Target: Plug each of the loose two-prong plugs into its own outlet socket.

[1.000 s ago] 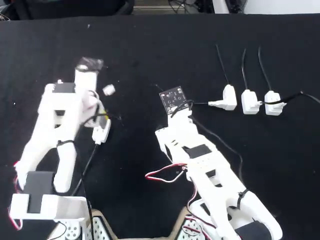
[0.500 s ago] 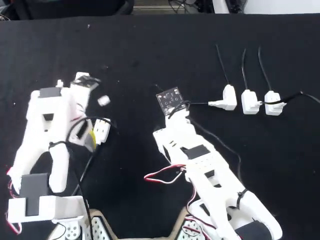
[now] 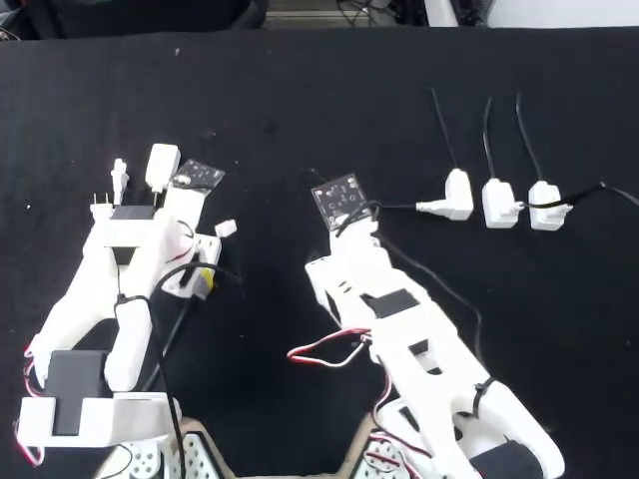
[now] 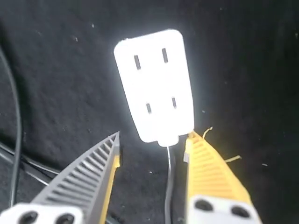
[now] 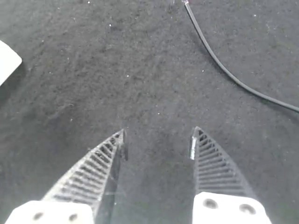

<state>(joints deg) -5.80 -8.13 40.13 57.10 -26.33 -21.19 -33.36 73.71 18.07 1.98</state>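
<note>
The left tool [image 4: 154, 138] stands apart. Its grey and yellow fingers [image 4: 205, 163] flank the cord end of the white outlet block [image 4: 154, 88], which lies flat on the black surface [image 4: 243, 56] with two pairs of slots facing up. The right tool [image 5: 158, 135] is spread too, above the surface, with a black cable [image 5: 224, 70] beyond it. Three more white outlet blocks lie in a row on their cords — well apart from both tools.

On the table [image 3: 300, 90], the outlet block [image 3: 163, 166] lies left, three more [image 3: 497, 203] in a row right
</note>
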